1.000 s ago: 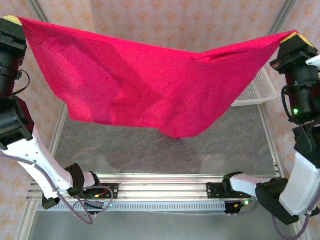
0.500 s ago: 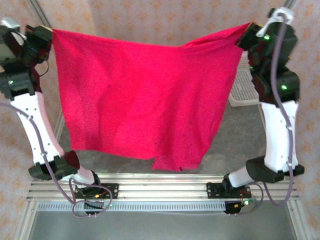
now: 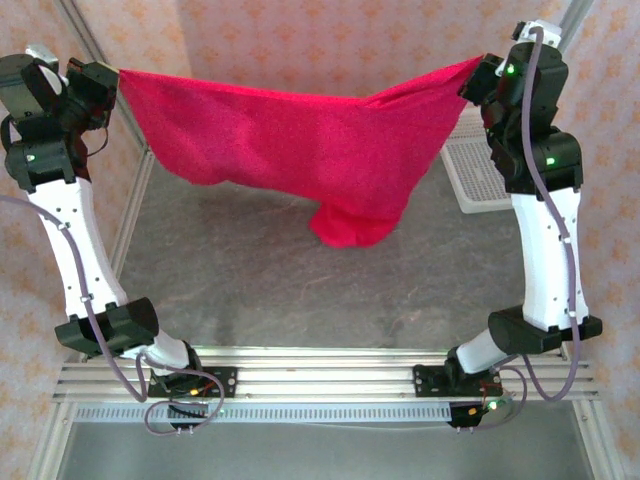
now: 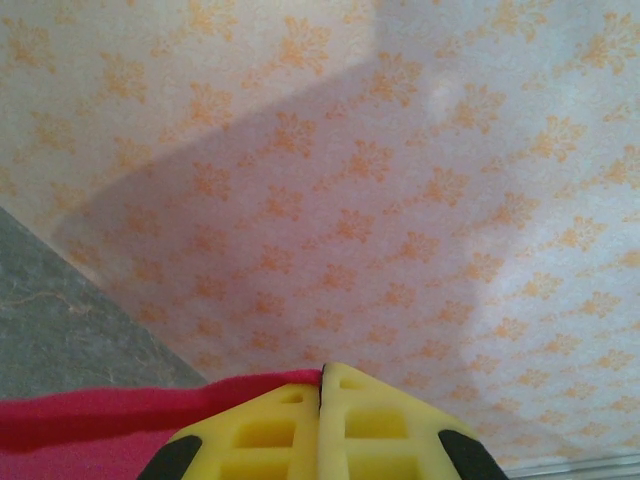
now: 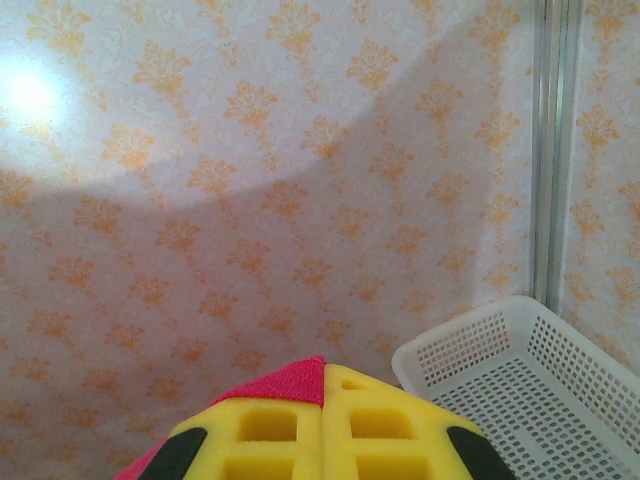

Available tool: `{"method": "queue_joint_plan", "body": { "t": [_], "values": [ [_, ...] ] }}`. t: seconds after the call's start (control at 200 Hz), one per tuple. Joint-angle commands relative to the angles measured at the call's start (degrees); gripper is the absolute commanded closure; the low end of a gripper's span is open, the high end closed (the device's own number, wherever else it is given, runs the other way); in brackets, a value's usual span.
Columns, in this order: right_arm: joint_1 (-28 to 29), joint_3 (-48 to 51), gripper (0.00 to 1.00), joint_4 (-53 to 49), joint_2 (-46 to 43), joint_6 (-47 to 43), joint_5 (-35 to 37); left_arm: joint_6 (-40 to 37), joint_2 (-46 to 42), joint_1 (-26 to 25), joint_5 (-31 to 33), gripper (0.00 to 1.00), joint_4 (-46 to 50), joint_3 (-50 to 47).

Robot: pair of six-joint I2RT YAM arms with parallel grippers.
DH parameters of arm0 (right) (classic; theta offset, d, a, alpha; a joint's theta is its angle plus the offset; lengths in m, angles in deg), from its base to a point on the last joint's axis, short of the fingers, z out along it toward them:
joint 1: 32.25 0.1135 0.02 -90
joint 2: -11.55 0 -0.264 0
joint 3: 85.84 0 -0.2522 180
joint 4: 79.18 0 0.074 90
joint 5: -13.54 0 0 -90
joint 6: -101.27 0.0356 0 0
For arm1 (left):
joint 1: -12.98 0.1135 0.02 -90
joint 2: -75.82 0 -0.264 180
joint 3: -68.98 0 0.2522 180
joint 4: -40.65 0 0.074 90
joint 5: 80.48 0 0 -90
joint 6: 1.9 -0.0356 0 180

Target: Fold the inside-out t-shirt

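ok so starting on the left: the left arm (image 3: 70, 230) is reared up tall from the near edge of the surface (image 3: 270, 290), and the left hand (image 3: 112, 75) at the top of it is clenched on one corner of the inside-out t-shirt (image 3: 300, 140). In the left wrist view the two yellow fingers (image 4: 260, 435) are pressed flat together, with a strip of red cloth pinched at the seam and running off to the left. From there the shirt is strung across like a hammock between both hands, up in the air over the far half of the surface, top edge pulled fairly tight and the rest drooping below it. The lowest bit is a bunched lump right of the middle, and I honestly can't tell if it brushes the surface or hangs just off it. Over on the right, the right hand (image 3: 478, 78) is clenched on the other corner at about the same height, and its wrist view shows the yellow pads (image 5: 390, 430) closed with a little red point of cloth poking up left of the seam. A white perforated basket (image 3: 485, 175) sits at the far right of the surface, partly overlapped by that end of the shirt from the overhead camera, and there's an orange-patterned wall (image 3: 300, 40) behind it all
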Motion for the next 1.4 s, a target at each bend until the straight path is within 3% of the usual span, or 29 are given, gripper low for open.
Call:
{"method": "queue_joint_plan", "body": {
  "t": [0.0, 0.225, 0.445, 0.716, 1.146, 1.396],
  "values": [
    [-0.3, -0.4, 1.00, 1.4, -3.2, 0.2, 0.3, -1.4, -2.3, -0.1, 0.4, 1.00, -1.7, 0.5],
    [-0.3, 3.1, 1.00, -2.4, -10.4, 3.2, -5.3, -2.6, -6.8, 0.3, -0.6, 1.00, 0.7, 0.6],
    [-0.4, 17.2, 1.00, -5.2, -22.6, 8.0, -10.0, -7.1, -14.7, 0.7, 0.9, 1.00, 4.7, -5.1],
    [-0.4, 17.3, 1.00, -8.6, -28.5, 8.3, -8.4, -9.8, -21.3, 0.8, -0.2, 1.00, 7.6, -11.0],
    [-0.4, 30.8, 1.00, -1.5, -23.0, 10.5, -14.1, -7.9, -21.4, -0.5, -2.0, 1.00, 0.9, -27.9],
    [-0.4, 25.0, 1.00, 3.2, -10.0, 6.9, -10.9, -7.4, -12.5, -3.7, 1.8, 1.00, -3.5, -25.7]
  ]
}}
